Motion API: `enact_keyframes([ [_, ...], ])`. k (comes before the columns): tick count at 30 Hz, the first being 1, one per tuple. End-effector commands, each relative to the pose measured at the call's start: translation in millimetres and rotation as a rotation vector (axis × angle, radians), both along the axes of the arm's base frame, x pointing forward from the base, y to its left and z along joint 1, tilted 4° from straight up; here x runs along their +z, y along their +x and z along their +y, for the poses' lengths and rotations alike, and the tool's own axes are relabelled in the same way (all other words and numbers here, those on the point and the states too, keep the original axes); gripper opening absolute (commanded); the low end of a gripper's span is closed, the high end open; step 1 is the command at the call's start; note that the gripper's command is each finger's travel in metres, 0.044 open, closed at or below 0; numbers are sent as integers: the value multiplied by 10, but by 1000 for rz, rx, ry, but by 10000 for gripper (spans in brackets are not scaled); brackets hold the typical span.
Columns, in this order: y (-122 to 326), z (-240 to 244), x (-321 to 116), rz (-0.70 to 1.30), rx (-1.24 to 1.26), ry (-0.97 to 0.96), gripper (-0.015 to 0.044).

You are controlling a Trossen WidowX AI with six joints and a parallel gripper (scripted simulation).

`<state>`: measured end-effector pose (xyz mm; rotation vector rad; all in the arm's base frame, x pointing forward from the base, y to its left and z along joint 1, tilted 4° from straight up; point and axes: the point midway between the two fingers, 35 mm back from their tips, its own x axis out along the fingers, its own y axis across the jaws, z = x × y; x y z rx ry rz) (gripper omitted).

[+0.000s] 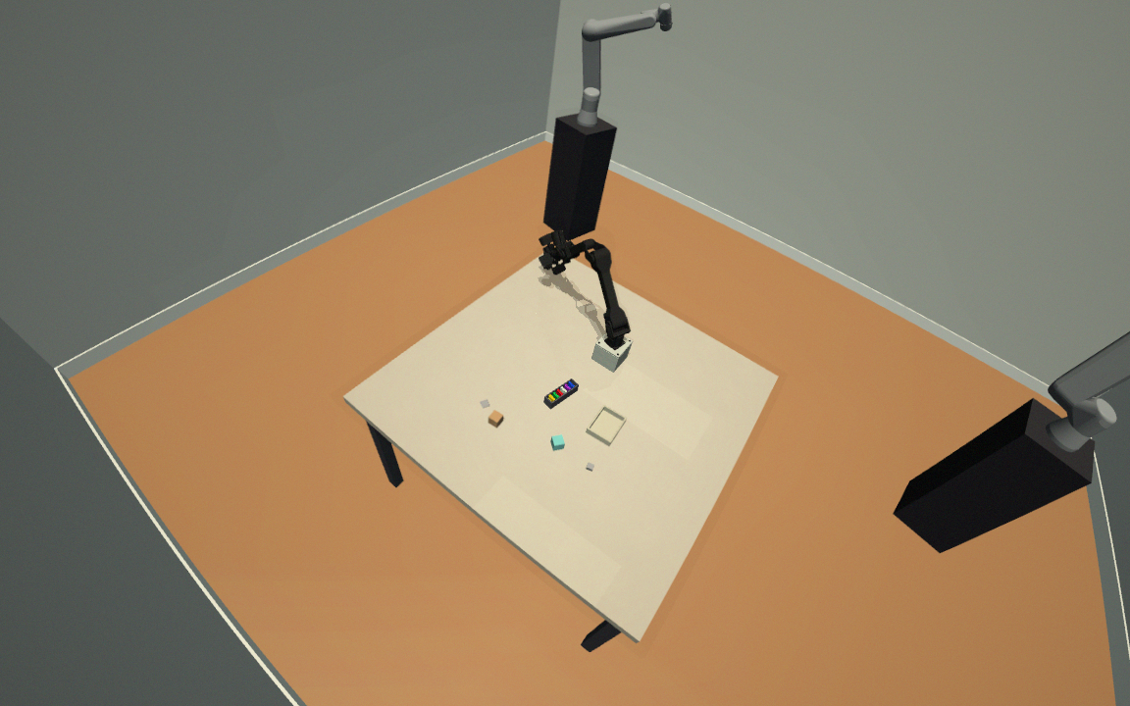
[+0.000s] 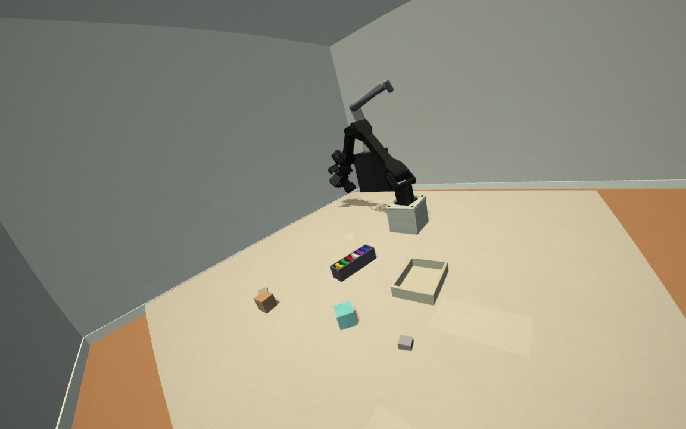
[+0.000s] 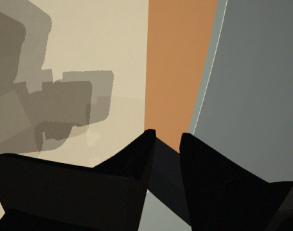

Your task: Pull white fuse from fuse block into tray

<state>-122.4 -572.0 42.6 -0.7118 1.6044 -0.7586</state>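
The white fuse [image 1: 563,388] [image 2: 355,255] sits in the dark fuse block [image 1: 564,401] [image 2: 356,266], between the red and purple fuses; yellow, green and blue fuses are there too. The pale tray [image 1: 598,436] [image 2: 412,296] lies beside the block and looks empty. My gripper [image 1: 551,265] [image 2: 342,183] [image 3: 167,138] is raised over the table's far corner, well away from block and tray. Its fingertips stand a narrow gap apart with nothing between them. The wrist view shows neither fuse block nor tray.
A brown cube [image 1: 495,419] [image 2: 265,301], a teal cube [image 1: 557,442] [image 2: 345,316] and a small grey block [image 1: 590,467] [image 2: 405,342] lie on the table. A flat grey piece [image 1: 485,403] is near the brown cube. A black pedestal [image 1: 581,176] with a grey arm stands behind the gripper.
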Motion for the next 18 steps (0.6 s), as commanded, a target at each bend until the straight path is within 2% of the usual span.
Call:
enact_keyframes([
  [1, 580, 49, -24, -31, 89, 44, 74],
  [9, 1869, 351, -42, -59, 299, 147, 74],
  [18, 3291, 1194, -75, -41, 569, 297, 74],
])
